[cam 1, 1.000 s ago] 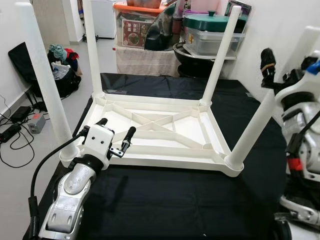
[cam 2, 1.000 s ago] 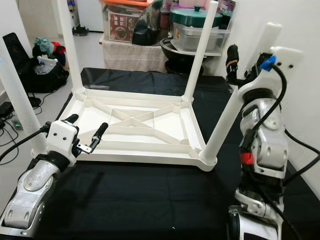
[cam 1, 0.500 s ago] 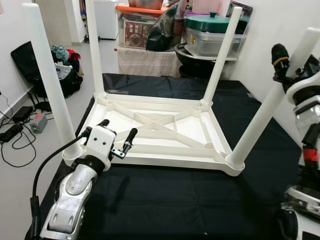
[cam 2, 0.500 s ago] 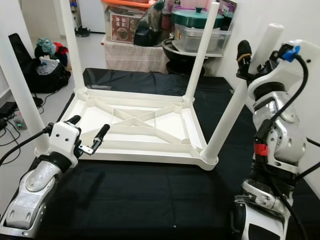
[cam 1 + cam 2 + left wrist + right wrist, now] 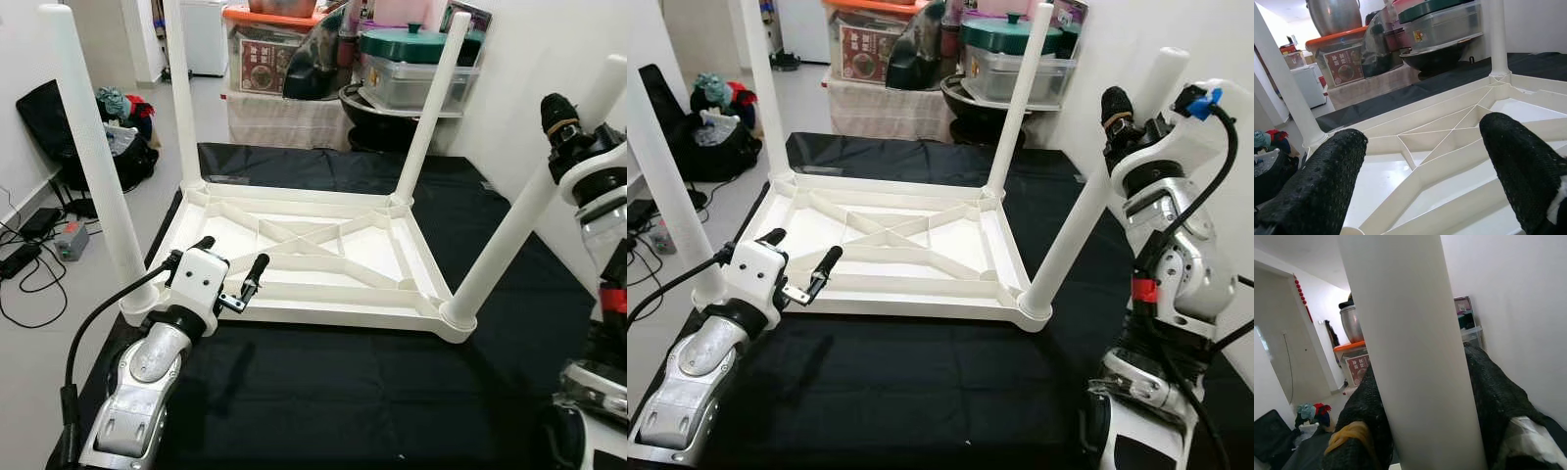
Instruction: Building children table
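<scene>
Your white plastic children's table (image 5: 304, 257) lies upside down on the black cloth-covered surface (image 5: 353, 392), ribbed underside up, all four round white legs standing in the corner sockets. Your right gripper (image 5: 1422, 426) is up high at the near-right white leg (image 5: 519, 220), black fingers (image 5: 1498, 396) clamped on either side of it near its top end; the leg leans outward to the right. Your left gripper (image 5: 230, 269) hovers just over the table's near-left edge, fingers spread apart, holding nothing, close beside the near-left white leg (image 5: 98, 166) but not touching it. In the left wrist view both fingertips (image 5: 1322, 181) frame the cross-ribbed underside. Behind the table: a green-lidded clear storage box (image 5: 416, 64), an orange-lidded bin (image 5: 269, 44), a black bag (image 5: 59, 127) on the floor at left, and cables (image 5: 29, 259) beside it.
</scene>
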`<state>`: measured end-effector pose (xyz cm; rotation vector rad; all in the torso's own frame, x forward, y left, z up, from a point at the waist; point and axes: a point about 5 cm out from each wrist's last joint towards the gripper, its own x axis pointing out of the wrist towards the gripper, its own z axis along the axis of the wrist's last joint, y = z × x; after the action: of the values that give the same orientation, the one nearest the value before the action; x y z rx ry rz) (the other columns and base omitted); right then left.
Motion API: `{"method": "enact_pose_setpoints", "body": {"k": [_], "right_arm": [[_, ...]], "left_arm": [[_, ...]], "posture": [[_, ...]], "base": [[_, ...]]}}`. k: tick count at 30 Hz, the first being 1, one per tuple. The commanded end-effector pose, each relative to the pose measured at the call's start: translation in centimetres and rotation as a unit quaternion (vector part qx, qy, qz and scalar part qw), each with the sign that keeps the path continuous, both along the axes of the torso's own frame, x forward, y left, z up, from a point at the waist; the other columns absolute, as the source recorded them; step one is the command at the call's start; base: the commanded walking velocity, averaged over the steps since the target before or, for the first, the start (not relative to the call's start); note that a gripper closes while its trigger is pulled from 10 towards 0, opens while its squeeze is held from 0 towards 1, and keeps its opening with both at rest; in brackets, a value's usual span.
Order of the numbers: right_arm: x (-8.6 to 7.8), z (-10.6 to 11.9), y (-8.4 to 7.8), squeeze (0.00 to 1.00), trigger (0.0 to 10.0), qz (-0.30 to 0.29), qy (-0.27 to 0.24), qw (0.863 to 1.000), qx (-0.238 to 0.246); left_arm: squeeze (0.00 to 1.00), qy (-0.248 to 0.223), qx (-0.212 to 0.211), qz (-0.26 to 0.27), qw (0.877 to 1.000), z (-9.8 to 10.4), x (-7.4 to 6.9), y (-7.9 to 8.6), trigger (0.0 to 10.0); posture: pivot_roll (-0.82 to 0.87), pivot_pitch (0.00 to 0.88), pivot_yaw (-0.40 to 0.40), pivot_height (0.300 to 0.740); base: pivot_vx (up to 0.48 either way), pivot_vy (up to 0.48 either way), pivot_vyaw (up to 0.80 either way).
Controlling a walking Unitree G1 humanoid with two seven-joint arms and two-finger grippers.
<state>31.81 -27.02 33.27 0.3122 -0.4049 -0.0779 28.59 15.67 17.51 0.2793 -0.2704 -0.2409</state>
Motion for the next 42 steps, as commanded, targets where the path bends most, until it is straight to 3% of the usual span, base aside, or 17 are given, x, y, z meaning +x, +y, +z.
{"method": "enact_pose_setpoints", "body": {"k": [1,5,8,9,10,12,13,15,18,19,21,31,34,36,38,41,42], "right_arm": [[0.1,0.2,0.3,0.0,0.0,0.023,0.0,0.999,0.029],[0.1,0.1,0.3,0.0,0.0,0.029,0.009,0.999,0.041],[0.7,-1.5,-0.5,0.0,0.0,0.028,0.054,0.991,0.119],[1.2,-3.5,-1.4,0.0,0.0,0.009,0.095,0.978,0.186],[1.2,-3.5,-1.4,0.0,0.0,0.009,0.095,0.978,0.186],[1.6,-6.8,-2.3,0.0,0.0,-0.02,0.15,0.95,0.272],[1.6,-6.8,-2.3,0.0,0.0,-0.02,0.15,0.95,0.272],[1.7,-10.7,-2.4,0.0,0.0,-0.041,0.191,0.922,0.333],[1.6,-12.5,-2.3,0.0,0.0,-0.05,0.21,0.91,0.355],[1.5,-14.3,-2.4,0.0,0.0,-0.063,0.229,0.897,0.374],[1.3,-15.8,-2.2,0.0,0.0,-0.065,0.241,0.887,0.389],[1.1,-19.9,-0.7,0.0,0.0,-0.01,0.271,0.875,0.401],[0.8,-21.9,0.4,0.0,0.0,0.013,0.299,0.865,0.402],[0.3,-24.1,2.0,0.0,0.0,0.035,0.338,0.849,0.405],[0.3,-24.1,2.0,0.0,0.0,0.035,0.338,0.849,0.405],[-0.6,-26.7,3.8,0.0,0.0,0.037,0.384,0.826,0.412],[-0.6,-26.7,3.8,0.0,0.0,0.037,0.384,0.826,0.412]], "left_arm": [[0.8,0.001,0.005,-0.003,1.0,-0.1,0.0,-0.1,10.0],[0.8,0.002,0.005,-0.003,1.0,-0.2,0.1,-0.1,10.0],[0.79,0.002,0.005,-0.004,1.0,-0.2,0.1,-0.2,10.0],[0.79,0.002,0.005,-0.004,1.0,-0.2,0.1,-0.2,10.0],[0.79,0.002,0.005,-0.004,1.0,-0.2,0.1,-0.2,10.0],[0.79,0.001,0.005,-0.003,1.0,-0.2,0.1,-0.1,10.0],[0.79,0.001,0.005,-0.003,1.0,-0.2,0.1,-0.1,10.0],[0.79,0.001,0.005,-0.001,1.0,-0.1,0.0,0.0,10.0],[0.78,0.0,0.004,-0.001,1.0,-0.1,0.0,-0.1,10.0],[0.79,-0.001,0.004,-0.002,1.0,0.0,-0.1,-0.1,10.0],[0.78,-0.002,0.005,-0.003,1.0,0.0,-0.1,-0.1,10.0],[0.76,-0.002,0.009,-0.011,1.0,0.2,-0.1,-0.2,10.0],[0.75,0.0,0.002,-0.007,1.0,0.2,-0.1,-0.1,10.0],[0.75,0.004,-0.007,0.001,1.0,0.2,-0.1,0.3,10.0],[0.75,0.004,-0.007,0.001,1.0,0.2,-0.1,0.3,10.0],[0.73,0.004,-0.01,0.004,1.0,0.2,-0.1,0.5,10.0],[0.73,0.004,-0.01,0.004,1.0,0.2,-0.1,0.5,10.0]], "posture": [[0.08,0.0,-0.11,0.74],[0.08,0.0,-0.109,0.74],[0.08,0.0,-0.11,0.74],[0.08,0.0,-0.113,0.74],[0.08,0.0,-0.113,0.74],[0.08,0.0,-0.113,0.74],[0.08,0.0,-0.113,0.74],[0.09,0.0,-0.113,0.74],[0.09,0.0,-0.112,0.74],[0.09,0.0,-0.112,0.74],[0.1,0.0,-0.109,0.74],[0.1,0.0,-0.098,0.74],[0.11,0.0,-0.101,0.74],[0.11,0.0,-0.101,0.74],[0.11,0.0,-0.101,0.74],[0.12,0.0,-0.103,0.74],[0.12,0.0,-0.103,0.74]], "base": [[0.0,0.0,0.0],[0.0,0.0,0.0],[0.0,0.0,0.0],[0.0,0.0,0.0],[0.0,0.0,0.0],[0.0,0.0,0.0],[0.0,0.0,0.0],[0.0,0.0,0.0],[0.0,0.0,0.0],[0.0,0.0,0.0],[0.0,0.0,0.0],[0.0,0.0,0.0],[0.0,0.0,0.0],[0.0,0.0,0.0],[0.0,0.0,0.0],[0.0,0.0,0.0],[0.0,0.0,0.0]]}}
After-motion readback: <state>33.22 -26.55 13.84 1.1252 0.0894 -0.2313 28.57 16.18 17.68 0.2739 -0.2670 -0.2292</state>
